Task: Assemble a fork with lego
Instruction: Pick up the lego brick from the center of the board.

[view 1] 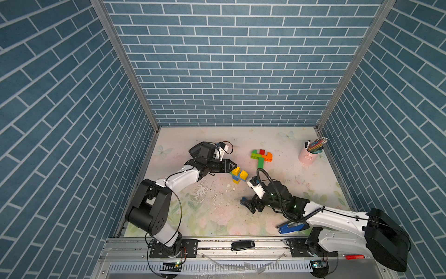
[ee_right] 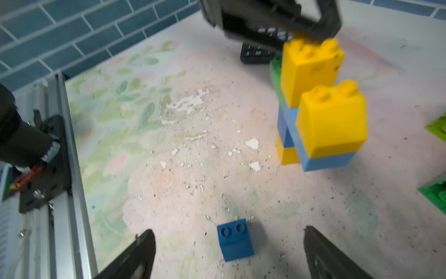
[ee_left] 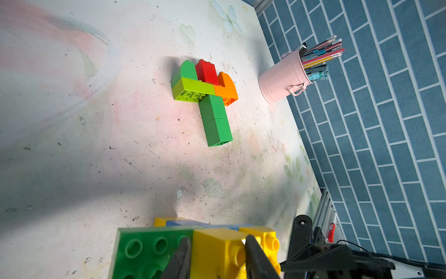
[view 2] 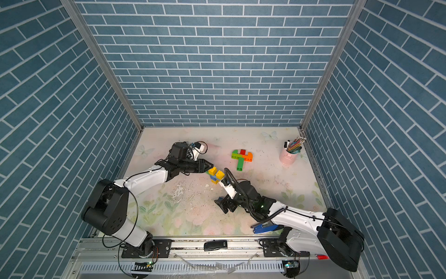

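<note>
Right gripper [ee_right: 228,230] spread wide over the loose blue brick [ee_right: 235,244]; left gripper [ee_left: 217,241] pinching the half-built stack [ee_right: 328,161].

Nearest you, the right gripper is empty. The blue brick sits on the table [ee_right: 169,193] between its fingers, touching neither. Centre on the brick, come straight down and close across its flat sides below the studs, so it lifts without twisting. At about 12 o'clock from there, the left gripper is clamped narrow on a yellow brick [ee_left: 212,261] at the top of the yellow-and-blue stack, with a green brick [ee_left: 144,251] beside it. Have that grip hold firm: pressing a brick on could, I judge, tip the stack. Farther off, at 1 o'clock, a green, red and orange fork [view 1: 260,163] lies flat, well apart. The pink pencil cup [view 1: 305,158] stands at 2 o'clock, so swing clear of both.
</note>
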Available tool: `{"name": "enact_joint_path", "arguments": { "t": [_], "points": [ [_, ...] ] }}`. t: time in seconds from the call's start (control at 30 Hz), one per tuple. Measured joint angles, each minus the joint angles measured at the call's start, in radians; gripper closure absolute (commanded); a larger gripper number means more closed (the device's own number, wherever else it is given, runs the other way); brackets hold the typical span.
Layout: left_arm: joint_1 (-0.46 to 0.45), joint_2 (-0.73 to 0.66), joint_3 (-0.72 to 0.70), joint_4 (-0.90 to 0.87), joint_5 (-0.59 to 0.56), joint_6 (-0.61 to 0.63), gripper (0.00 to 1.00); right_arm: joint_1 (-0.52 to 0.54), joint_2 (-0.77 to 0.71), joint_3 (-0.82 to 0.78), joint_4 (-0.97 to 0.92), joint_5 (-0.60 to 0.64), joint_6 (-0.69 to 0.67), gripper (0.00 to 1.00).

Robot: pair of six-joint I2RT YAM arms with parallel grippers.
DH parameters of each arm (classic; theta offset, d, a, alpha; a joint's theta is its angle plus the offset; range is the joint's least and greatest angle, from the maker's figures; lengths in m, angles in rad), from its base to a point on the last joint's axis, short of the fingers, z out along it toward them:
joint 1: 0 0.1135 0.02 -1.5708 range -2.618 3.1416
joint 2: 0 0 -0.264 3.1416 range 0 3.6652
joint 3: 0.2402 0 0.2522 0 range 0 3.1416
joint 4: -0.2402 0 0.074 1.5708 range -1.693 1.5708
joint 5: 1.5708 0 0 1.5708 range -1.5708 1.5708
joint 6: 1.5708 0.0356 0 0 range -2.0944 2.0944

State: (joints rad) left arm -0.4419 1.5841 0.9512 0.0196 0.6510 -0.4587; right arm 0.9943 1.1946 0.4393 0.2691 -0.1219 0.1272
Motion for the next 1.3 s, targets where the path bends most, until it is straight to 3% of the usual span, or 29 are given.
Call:
{"name": "enact_joint_path", "arguments": {
  "t": [0.1,0.5,0.73,1.3],
  "points": [
    [0.0,0.0,0.001,0.0,0.0,0.0,0.62,0.016,0.069,-0.001,0.008,0.007,-0.038,0.28],
    [0.0,0.005,0.006,-0.004,0.001,0.0,0.62,0.018,0.256,0.001,0.119,0.003,-0.083,0.32],
    [-0.002,0.005,0.006,-0.004,0.001,0.0,0.62,0.018,0.299,0.012,0.161,0.001,-0.083,0.4],
    [-0.002,0.005,0.01,-0.01,0.003,0.0,0.62,0.018,0.268,0.02,0.155,0.011,-0.082,0.72]
  ]
}}
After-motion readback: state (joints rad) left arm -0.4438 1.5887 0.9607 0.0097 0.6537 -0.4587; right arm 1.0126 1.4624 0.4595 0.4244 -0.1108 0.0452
